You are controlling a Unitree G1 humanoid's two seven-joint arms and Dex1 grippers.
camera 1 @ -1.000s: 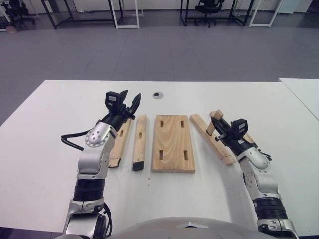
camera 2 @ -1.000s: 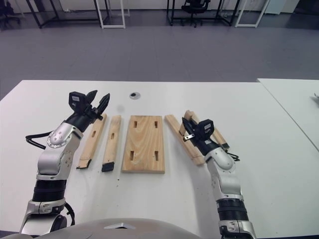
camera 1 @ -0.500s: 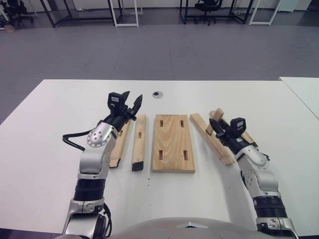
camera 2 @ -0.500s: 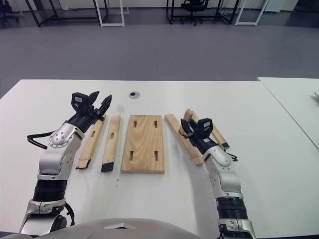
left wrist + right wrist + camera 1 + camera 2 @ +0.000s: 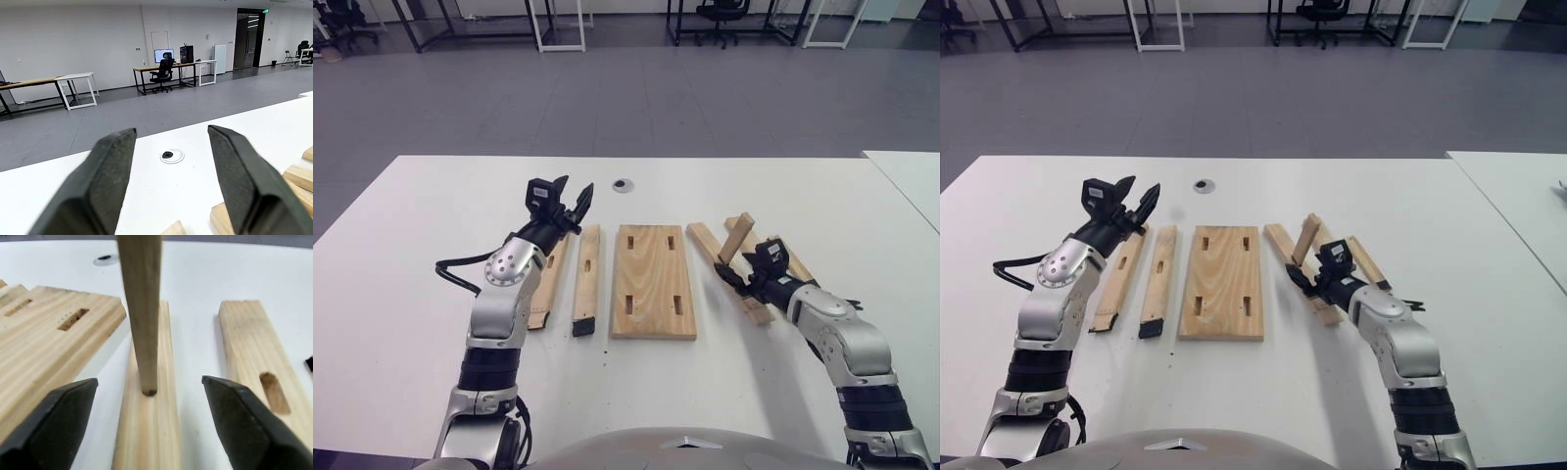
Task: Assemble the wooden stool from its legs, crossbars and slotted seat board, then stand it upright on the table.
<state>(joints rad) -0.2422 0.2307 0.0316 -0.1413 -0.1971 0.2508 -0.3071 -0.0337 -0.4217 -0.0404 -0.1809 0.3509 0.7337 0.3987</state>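
Both jaws stood open: left gripper [image 5: 570, 196] left of centre, right gripper [image 5: 729, 276] straddling the tilted crossbar [image 5: 736, 238]. We judged it light and stiff, best gripped mid-length.

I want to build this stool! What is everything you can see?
seat board: one, light wood, four slots, table centre.
legs: two, light wood, left of board.
long bar: one, light wood, right of board.
short bar: one, light wood, tilted up on long bar.
slotted piece: one, light wood, right of long bar.
grommet: one, grey, beyond board.
table: one, white.
left gripper: black, open, over legs' far ends.
right gripper: black, open, at short bar's base.
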